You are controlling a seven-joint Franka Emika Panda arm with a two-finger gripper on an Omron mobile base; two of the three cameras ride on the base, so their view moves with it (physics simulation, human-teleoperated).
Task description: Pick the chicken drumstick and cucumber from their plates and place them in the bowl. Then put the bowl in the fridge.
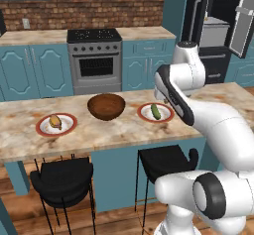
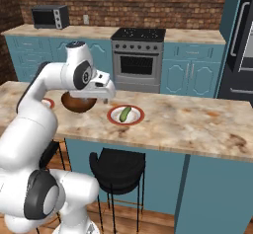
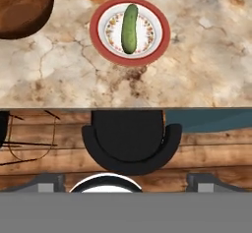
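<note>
The dark green cucumber (image 1: 156,111) (image 2: 125,113) (image 3: 130,21) lies on a red-rimmed plate (image 1: 144,113) (image 3: 160,36) on the island counter. On the other plate (image 1: 42,128), to the left, lies the golden-brown chicken drumstick (image 1: 55,121). Between the two plates stands the dark brown bowl (image 1: 106,106) (image 3: 22,6), with nothing in it. My gripper (image 2: 105,98) (image 3: 125,182) hangs open and holds nothing, above the counter's front edge, on the near side of the cucumber plate. The black fridge (image 1: 216,30) stands at the back right with its door open.
Two black stools (image 1: 63,179) (image 1: 164,160) stand under the island's near edge; one stool (image 3: 130,141) is right below my hand. A steel oven (image 1: 94,60) and teal cabinets line the back wall. A microwave (image 2: 49,16) sits on the back counter.
</note>
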